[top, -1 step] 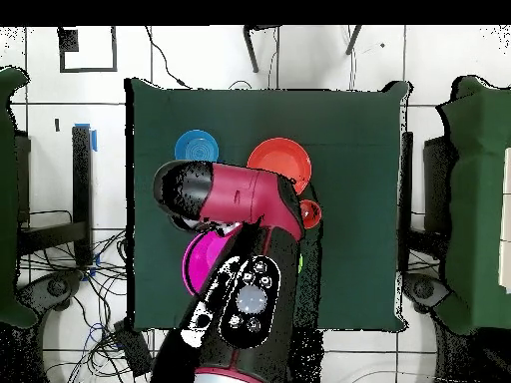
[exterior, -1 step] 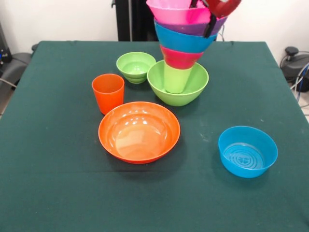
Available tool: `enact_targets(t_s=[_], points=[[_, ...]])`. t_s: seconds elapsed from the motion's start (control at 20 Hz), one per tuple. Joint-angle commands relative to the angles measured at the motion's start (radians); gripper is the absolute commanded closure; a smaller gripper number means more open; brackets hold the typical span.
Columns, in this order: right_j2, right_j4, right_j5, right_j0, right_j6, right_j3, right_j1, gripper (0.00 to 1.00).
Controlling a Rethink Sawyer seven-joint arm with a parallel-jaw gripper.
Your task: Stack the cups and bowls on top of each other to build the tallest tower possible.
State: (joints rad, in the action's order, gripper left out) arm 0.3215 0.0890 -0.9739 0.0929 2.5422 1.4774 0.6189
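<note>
Bowls and cups made a leaning tower (exterior, -1 step: 186, 46) at the far middle of the green table (exterior, -1 step: 58, 183). Its base was a medium green bowl (exterior, -1 step: 179, 91); a lime cup (exterior, -1 step: 176, 78) stood in that, and above it came a red bowl (exterior, -1 step: 180, 58), a blue one (exterior, -1 step: 183, 41), a purple one (exterior, -1 step: 215, 25) and a pink bowl (exterior, -1 step: 176, 12) at the top edge of the front view. The stack tilted toward the right of that view.

The gripper (exterior, -1 step: 217, 9) showed only as red and black parts at the top of the front view, at the pink bowl's right rim, with a black finger (exterior, -1 step: 210, 25) reaching down over the purple bowl's edge. It was open, not clenched on the rim. From overhead the arm (top, -1 step: 240, 249) covered most of the stack; only the pink bowl showed beside it.

A small green bowl (exterior, -1 step: 135, 66) sat just left of the base, near but apart. The orange cup (exterior, -1 step: 107, 93) stood upright in front of it, just beside the large orange bowl (exterior, -1 step: 139, 131). A second blue bowl (exterior, -1 step: 247, 151) lay well apart at the front right. The front strip and both side margins of the cloth were bare, and no piece lay near an edge.
</note>
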Motion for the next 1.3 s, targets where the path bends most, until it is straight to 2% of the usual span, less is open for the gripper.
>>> enact_targets(t_s=[0.05,0.25,0.65,1.1,1.3], points=[[-0.034,-0.126,0.132,-0.033,-0.021,0.023,-0.076,0.00],[-0.028,-0.152,0.165,-0.054,-0.031,0.003,-0.110,0.00],[-0.055,-0.145,0.140,-0.062,-0.033,0.022,-0.087,0.00],[-0.120,-0.077,0.148,-0.079,-0.012,0.052,-0.084,0.00],[-0.126,-0.071,0.143,-0.077,-0.007,0.053,-0.078,0.00]])
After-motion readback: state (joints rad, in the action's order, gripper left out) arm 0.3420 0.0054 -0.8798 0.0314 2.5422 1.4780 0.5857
